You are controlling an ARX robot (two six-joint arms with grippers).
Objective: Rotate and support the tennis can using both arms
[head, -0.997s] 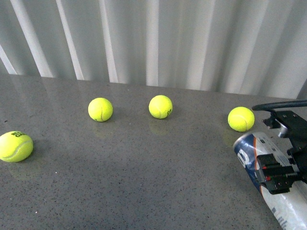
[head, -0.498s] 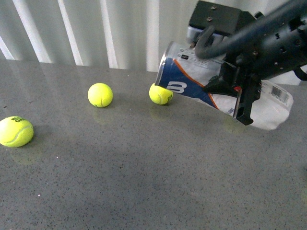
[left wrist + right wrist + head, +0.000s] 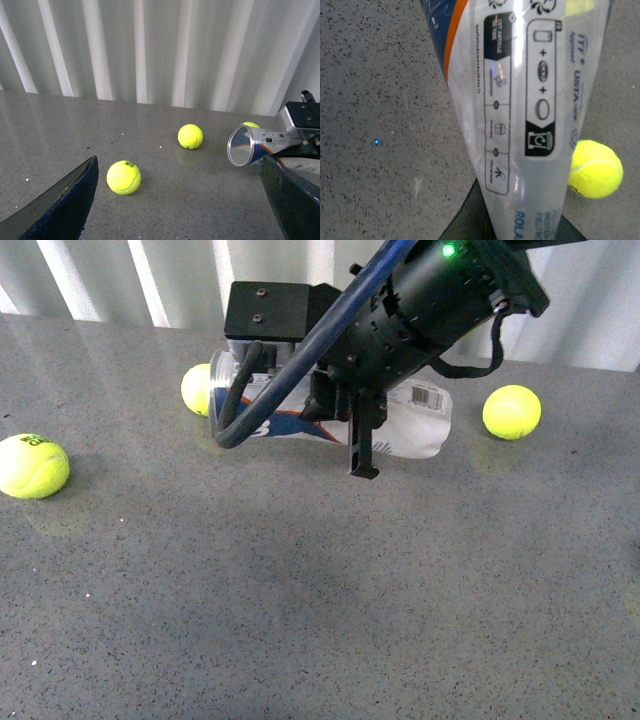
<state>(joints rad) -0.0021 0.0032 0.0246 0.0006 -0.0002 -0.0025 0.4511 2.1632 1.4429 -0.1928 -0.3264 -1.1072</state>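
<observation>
The tennis can [image 3: 410, 428] lies near-horizontal at upper centre of the front view, with its open mouth toward frame left, close to 1 tennis ball [image 3: 197, 388]. Rotate it slowly about the grip, and bring the left gripper [image 3: 178, 159] under the mouth end before any release. The right gripper [image 3: 358, 440] is clamped across the can's middle. The left gripper's fingers are spread wide and hold nothing.

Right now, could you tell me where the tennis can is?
In the front view the tennis can is held sideways mid-table by the right gripper, between two tennis balls.
</observation>
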